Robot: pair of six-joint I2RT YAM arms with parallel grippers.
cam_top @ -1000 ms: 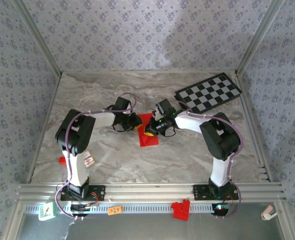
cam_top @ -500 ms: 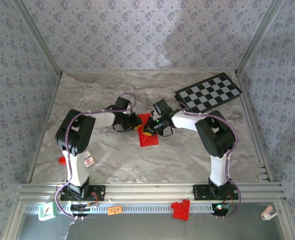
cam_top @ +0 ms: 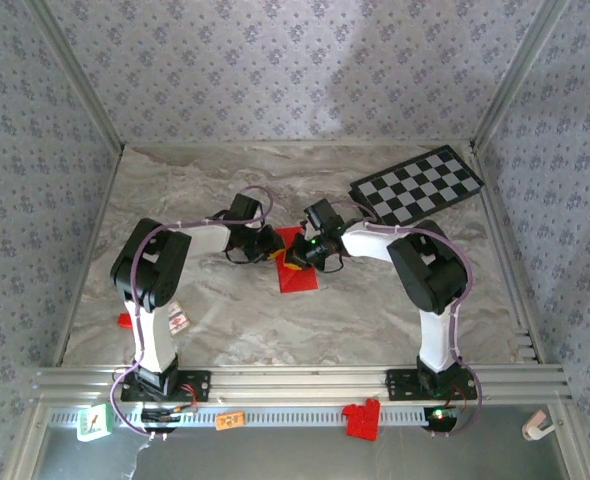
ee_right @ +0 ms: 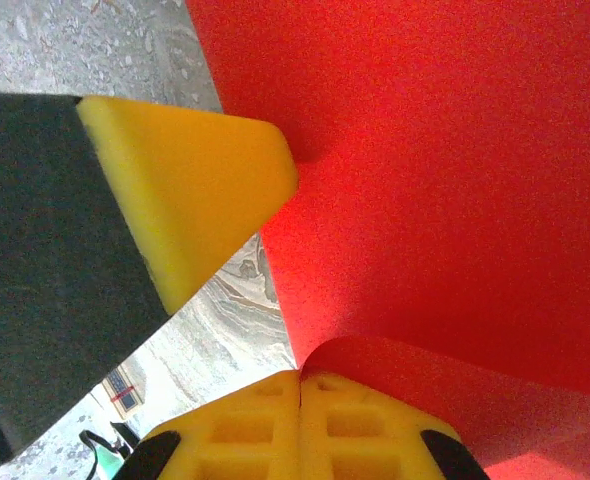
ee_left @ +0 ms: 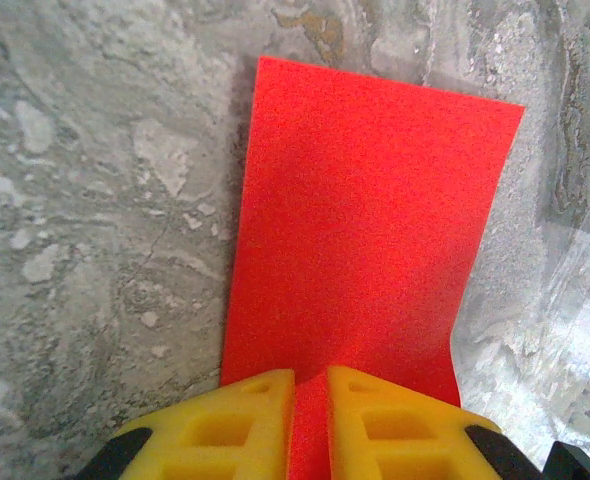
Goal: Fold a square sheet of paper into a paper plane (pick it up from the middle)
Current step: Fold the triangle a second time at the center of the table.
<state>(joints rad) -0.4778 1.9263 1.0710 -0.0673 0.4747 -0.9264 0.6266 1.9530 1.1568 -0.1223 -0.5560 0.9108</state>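
Red and thin, so lift the square sheet of paper evenly from both pinches, never tugging apart. Mid-table, between the two arms. At the left gripper: its near edge between parted fingers, spreading flat ahead. At the right gripper: nipped at a curled edge between fingers pressed together.

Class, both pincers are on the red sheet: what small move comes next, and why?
Probably the right pincer should press the curl flat into a crease while the left pincer anchors the red paper sheet: only the right looks shut on it, and it bends upward there.
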